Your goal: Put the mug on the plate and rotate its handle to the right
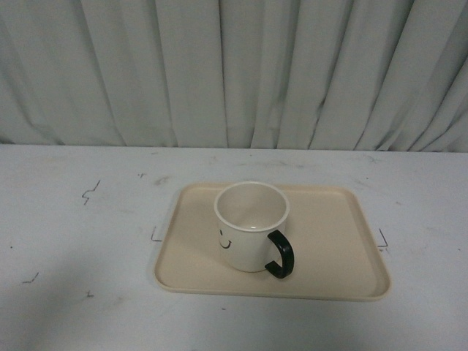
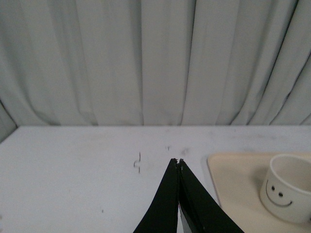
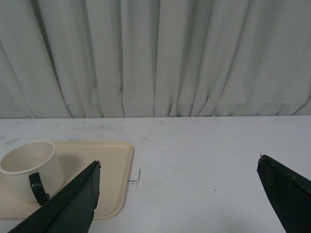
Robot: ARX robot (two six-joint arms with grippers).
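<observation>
The cream-white mug (image 1: 250, 225) stands upright on the beige plate (image 1: 336, 241) in the front view, its dark handle (image 1: 281, 255) pointing to the right and slightly toward me. Part of the smiley face shows on its left side. Neither arm appears in the front view. In the left wrist view my left gripper (image 2: 178, 162) is shut with nothing in it, above bare table left of the plate (image 2: 233, 179) and mug (image 2: 287, 187). My right gripper (image 3: 179, 162) stands wide open over bare table, to the right of the plate (image 3: 114, 160), mug (image 3: 30, 162) and handle (image 3: 38, 187).
A white table (image 1: 80, 241) carries small black corner marks (image 1: 156, 235) around the plate. A pale pleated curtain (image 1: 234, 73) hangs along the table's far edge.
</observation>
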